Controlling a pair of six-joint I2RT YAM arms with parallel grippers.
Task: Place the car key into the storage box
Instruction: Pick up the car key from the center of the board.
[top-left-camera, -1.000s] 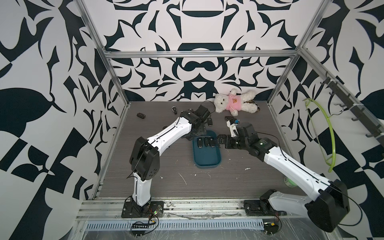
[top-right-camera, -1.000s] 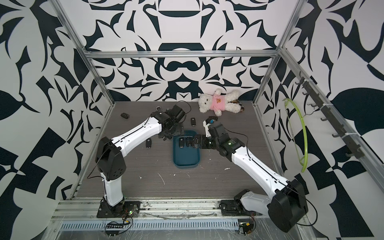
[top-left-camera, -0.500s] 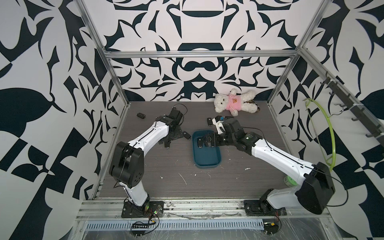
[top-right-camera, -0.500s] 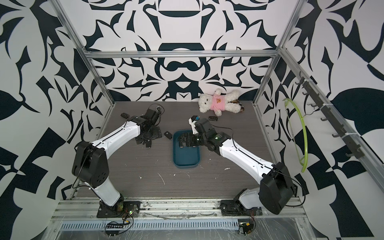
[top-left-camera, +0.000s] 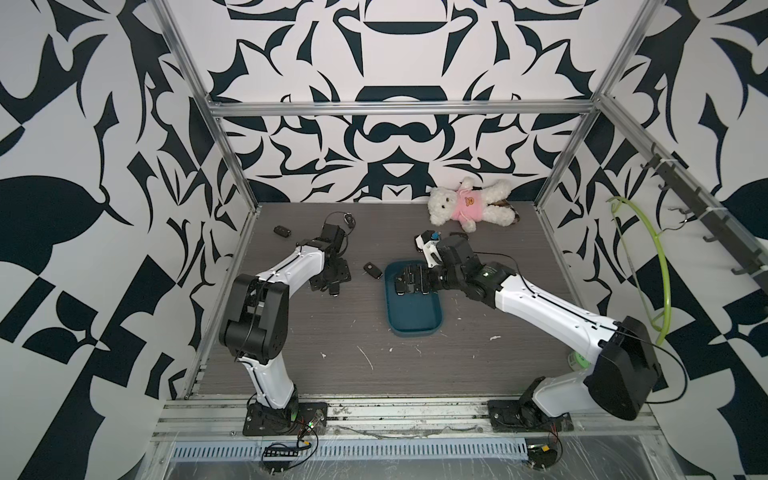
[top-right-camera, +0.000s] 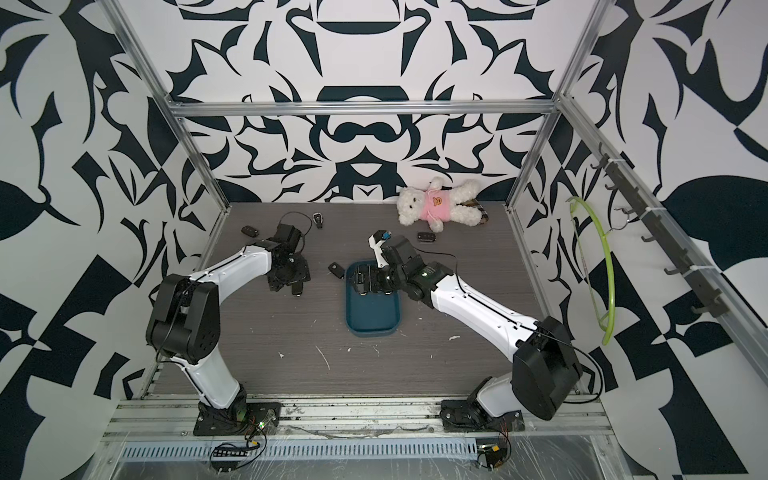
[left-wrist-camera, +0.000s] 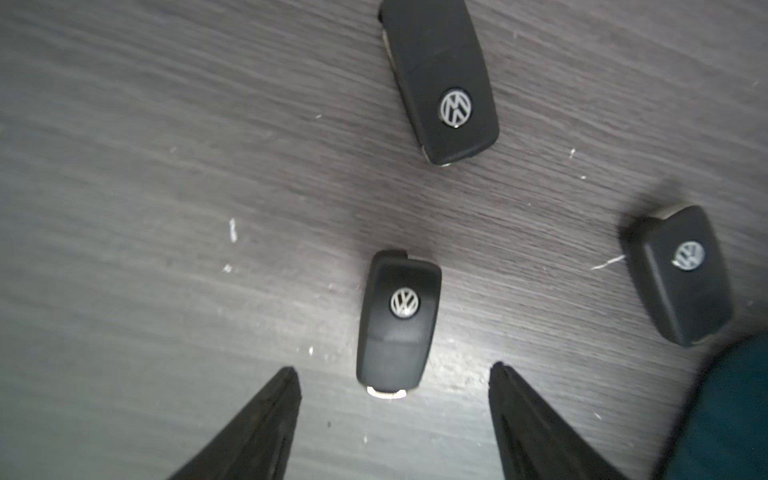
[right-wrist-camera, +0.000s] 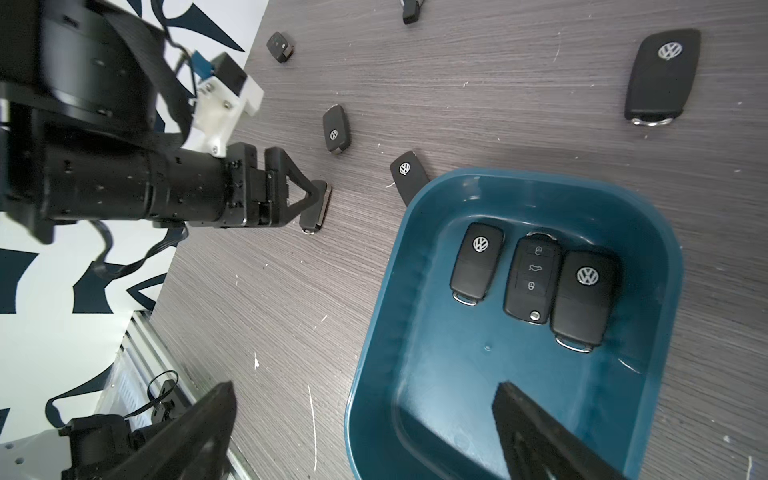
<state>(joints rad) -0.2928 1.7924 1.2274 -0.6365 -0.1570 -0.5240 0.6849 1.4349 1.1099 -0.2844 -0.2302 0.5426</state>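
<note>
Main risk: a bad pinch. The left jaws sit over only the silver-tipped end of the black VW car key fob (left-wrist-camera: 398, 320), not its middle. If they close here we'd expect the smooth, rounded plastic shell to pivot or squirt out. The tips are also low to the dark wood-grain bench (left-wrist-camera: 145, 187) & could scrape it.

2nd risk: traffic at the drop. The right jaws hang wide and empty over the dark teal-blue shallow plastic storage box (right-wrist-camera: 540, 185), so the left arm (top-left-camera: 291, 270) bringing the fob over could clash w/ the right arm (top-left-camera: 540, 307).

3rd: three black fobs (right-wrist-camera: 532, 282) already fill the box's far end, and a drop there would land on top. The bare near end looks safer. A loose black fob (right-wrist-camera: 409, 174) just beside the box's far-left corner could get knocked.

Position: the key lies flat, badge up, btw the bench's left edge and the box, approx mid-depth. The left jaws stand moderately wide, holding nothing. There's one tip each side of the silver end, w/ a clear gap both sides in the left wrist view, and most of the body sticks out past the tips.
</note>
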